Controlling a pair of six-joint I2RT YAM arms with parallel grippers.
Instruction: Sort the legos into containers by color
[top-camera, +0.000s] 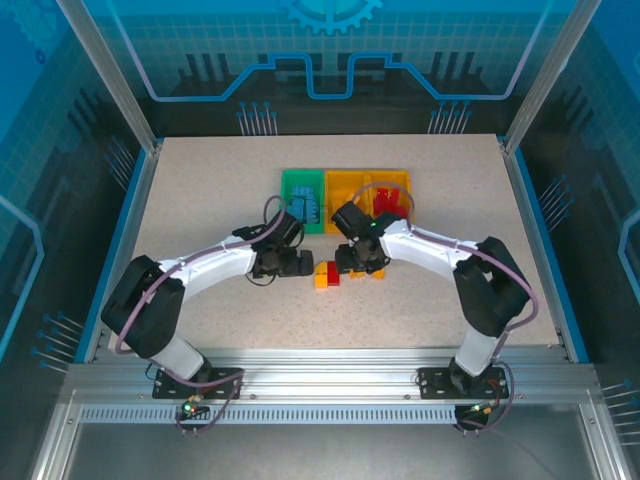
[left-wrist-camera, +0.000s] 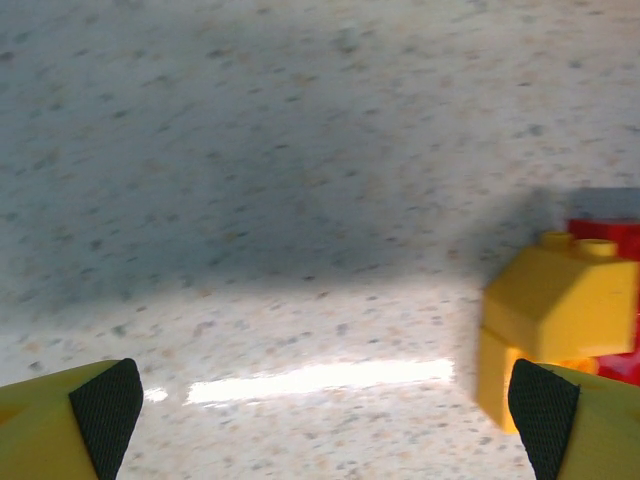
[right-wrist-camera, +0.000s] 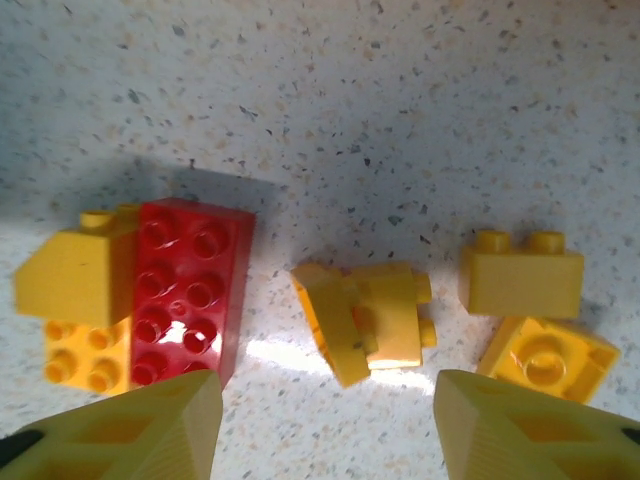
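The containers sit at the table's far middle: a green tray (top-camera: 296, 186) with blue legos (top-camera: 308, 208), a middle orange tray (top-camera: 345, 186), and a right orange tray (top-camera: 398, 180) holding red legos (top-camera: 389, 200). Loose legos lie in front of them. My right gripper (right-wrist-camera: 325, 400) is open just short of a tilted yellow brick cluster (right-wrist-camera: 365, 320), with a red brick (right-wrist-camera: 190, 290) to its left and two yellow bricks (right-wrist-camera: 520, 282) to its right. My left gripper (left-wrist-camera: 325, 425) is wide open over bare table, and a yellow brick (left-wrist-camera: 555, 310) lies by its right finger (left-wrist-camera: 545, 410).
Both arms reach in towards the loose pile (top-camera: 327, 275), their grippers close together. A yellow sloped brick (right-wrist-camera: 78, 272) and a flat yellow brick (right-wrist-camera: 85, 358) lie against the red brick's left side. Speckled tabletop (top-camera: 200, 190) stretches to the left and right.
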